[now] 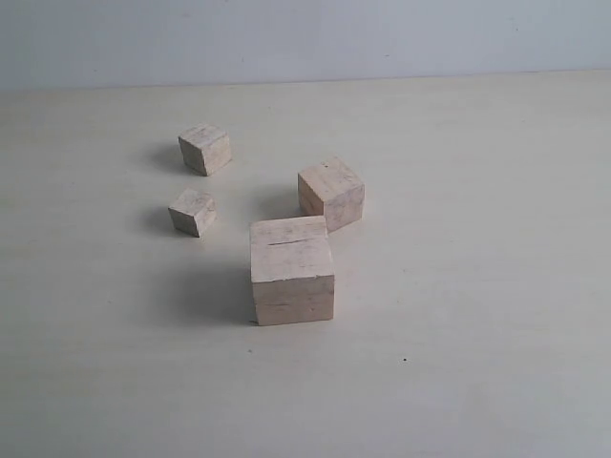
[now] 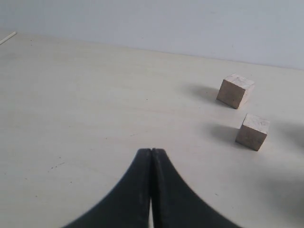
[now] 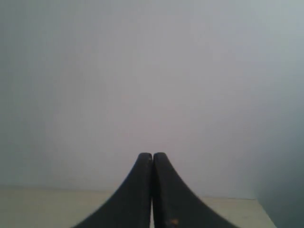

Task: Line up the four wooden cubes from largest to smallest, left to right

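A: Where does everything sit?
B: Scattered on a pale desk (image 1: 496, 334), not in a row. Take the largest cube (image 1: 292, 270), marked by a thin saw-line, as the clock's centre. The second-largest cube (image 1: 331, 194) is just beside it at 1 o'clock; I cannot tell whether they touch. The third cube (image 1: 204, 149) lies well apart at 11 o'clock, and the smallest cube (image 1: 193, 211) at 10 o'clock.
A: And the hands?
B: The left hand (image 2: 151, 156) is closed on nothing, low over bare desk. The right hand (image 3: 152, 159) is closed too, empty, facing a blank wall (image 3: 152, 71). Both seem clear of the cubes, likely because sorting has not begun: the two small cubes lie left of the largest, the reverse of the wanted order
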Action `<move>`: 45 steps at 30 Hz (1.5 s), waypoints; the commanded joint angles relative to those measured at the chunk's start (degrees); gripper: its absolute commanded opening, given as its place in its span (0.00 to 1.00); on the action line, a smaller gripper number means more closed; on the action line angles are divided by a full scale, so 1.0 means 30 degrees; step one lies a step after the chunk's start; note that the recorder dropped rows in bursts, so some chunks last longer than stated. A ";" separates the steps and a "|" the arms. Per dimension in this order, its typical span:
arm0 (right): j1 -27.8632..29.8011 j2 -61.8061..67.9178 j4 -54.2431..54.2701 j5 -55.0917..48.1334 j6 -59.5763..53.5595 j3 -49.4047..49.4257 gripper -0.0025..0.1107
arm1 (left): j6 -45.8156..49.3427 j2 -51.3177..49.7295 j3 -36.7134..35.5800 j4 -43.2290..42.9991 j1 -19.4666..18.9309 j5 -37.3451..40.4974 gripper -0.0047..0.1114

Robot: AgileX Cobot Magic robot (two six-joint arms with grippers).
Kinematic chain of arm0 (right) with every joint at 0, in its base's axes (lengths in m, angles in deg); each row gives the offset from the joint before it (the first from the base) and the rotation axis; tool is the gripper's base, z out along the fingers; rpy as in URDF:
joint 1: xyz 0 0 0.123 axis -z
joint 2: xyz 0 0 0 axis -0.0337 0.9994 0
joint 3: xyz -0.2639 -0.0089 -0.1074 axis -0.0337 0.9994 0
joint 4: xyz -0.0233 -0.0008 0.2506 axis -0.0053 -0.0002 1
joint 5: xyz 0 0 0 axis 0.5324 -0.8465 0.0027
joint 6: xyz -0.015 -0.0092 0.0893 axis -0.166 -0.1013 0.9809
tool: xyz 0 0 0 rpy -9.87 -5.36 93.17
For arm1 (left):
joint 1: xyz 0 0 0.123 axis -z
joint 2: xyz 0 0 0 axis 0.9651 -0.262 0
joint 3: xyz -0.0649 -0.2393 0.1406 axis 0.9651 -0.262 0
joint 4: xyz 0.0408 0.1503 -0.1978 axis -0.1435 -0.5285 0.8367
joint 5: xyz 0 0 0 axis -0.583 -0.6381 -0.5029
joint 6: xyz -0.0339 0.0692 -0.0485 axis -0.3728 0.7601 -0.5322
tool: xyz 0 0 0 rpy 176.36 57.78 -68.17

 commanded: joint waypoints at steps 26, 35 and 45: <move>-1.0169 1.6718 0.1964 -0.8164 -1.4383 -0.5436 0.02 | 0.0028 0.0108 -0.0048 0.0256 0.0117 -0.0212 0.04; -1.0169 1.6226 0.6431 -0.5682 -1.1460 -0.5436 0.02 | 0.0028 0.0108 -0.0048 0.0256 0.0117 -0.0212 0.04; -1.0169 1.6336 0.7754 -0.4836 -1.1523 -0.5436 0.02 | 0.0028 0.0108 -0.0048 0.0256 0.0117 -0.0212 0.04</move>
